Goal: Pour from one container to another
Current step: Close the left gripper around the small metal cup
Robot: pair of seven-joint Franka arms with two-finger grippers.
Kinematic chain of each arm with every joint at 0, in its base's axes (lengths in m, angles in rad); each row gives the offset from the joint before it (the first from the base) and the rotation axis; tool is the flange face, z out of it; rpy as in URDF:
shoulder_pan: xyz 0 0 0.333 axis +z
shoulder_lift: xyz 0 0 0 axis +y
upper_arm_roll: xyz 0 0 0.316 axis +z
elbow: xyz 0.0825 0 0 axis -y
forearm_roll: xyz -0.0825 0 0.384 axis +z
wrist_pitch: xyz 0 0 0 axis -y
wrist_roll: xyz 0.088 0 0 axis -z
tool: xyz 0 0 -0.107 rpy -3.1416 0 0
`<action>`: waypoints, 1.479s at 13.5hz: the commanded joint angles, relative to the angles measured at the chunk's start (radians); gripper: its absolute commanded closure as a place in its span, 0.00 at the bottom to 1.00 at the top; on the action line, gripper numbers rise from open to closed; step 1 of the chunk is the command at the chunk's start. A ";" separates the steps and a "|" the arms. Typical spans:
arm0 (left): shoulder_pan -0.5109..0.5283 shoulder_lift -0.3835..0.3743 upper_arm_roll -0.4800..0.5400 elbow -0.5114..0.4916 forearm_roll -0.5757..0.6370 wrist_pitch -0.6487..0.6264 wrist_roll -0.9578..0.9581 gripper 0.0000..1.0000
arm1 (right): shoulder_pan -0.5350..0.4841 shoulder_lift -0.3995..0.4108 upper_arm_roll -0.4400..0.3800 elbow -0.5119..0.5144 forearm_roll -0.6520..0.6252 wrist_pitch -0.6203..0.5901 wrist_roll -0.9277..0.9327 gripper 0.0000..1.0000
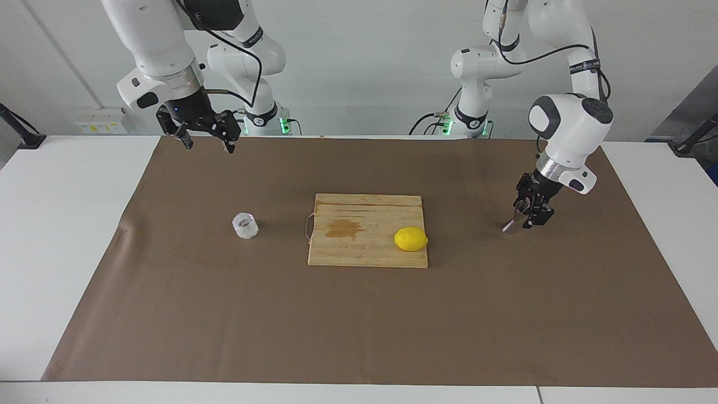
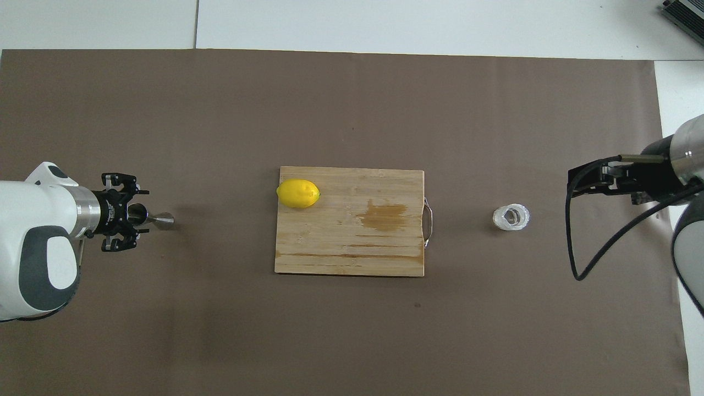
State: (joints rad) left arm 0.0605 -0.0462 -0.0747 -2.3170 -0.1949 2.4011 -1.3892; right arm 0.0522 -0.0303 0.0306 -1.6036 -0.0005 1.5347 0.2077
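1. The left claw (image 1: 528, 215) is low at the right of the facing view, around the upper cone of the jigger (image 1: 514, 222); its fingers stand on both sides of the jigger, but I cannot tell if they press it.
2. The jigger stands upright, with its lower cone on the brown mat (image 1: 359, 314).
3. The right claw (image 1: 207, 141) hangs in the upper left of the facing view, over the mat's edge, wide and holding nothing.
4. The glass cup (image 1: 245, 225) stands upright at centre left, apart from both claws.
5. A cutting board (image 1: 359, 247) lies in the centre of the tabletop (image 1: 61, 224), with a lemon (image 1: 410, 239) on it.
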 commanded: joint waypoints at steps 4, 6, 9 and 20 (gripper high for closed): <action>-0.002 -0.020 0.003 -0.024 -0.017 0.010 -0.007 0.32 | -0.008 -0.005 -0.003 -0.004 0.028 -0.010 -0.017 0.00; -0.002 -0.018 0.003 -0.024 -0.015 0.010 -0.007 0.37 | -0.008 -0.005 -0.003 -0.004 0.028 -0.010 -0.017 0.00; -0.002 -0.018 0.003 -0.024 -0.015 0.010 -0.005 0.45 | -0.008 -0.005 -0.003 -0.002 0.028 -0.010 -0.017 0.00; -0.002 -0.017 0.003 -0.018 -0.017 0.007 -0.007 0.76 | -0.008 -0.005 -0.003 -0.002 0.028 -0.010 -0.017 0.00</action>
State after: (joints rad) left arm 0.0605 -0.0462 -0.0747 -2.3198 -0.1951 2.4009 -1.3905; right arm 0.0522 -0.0303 0.0306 -1.6036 -0.0005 1.5347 0.2077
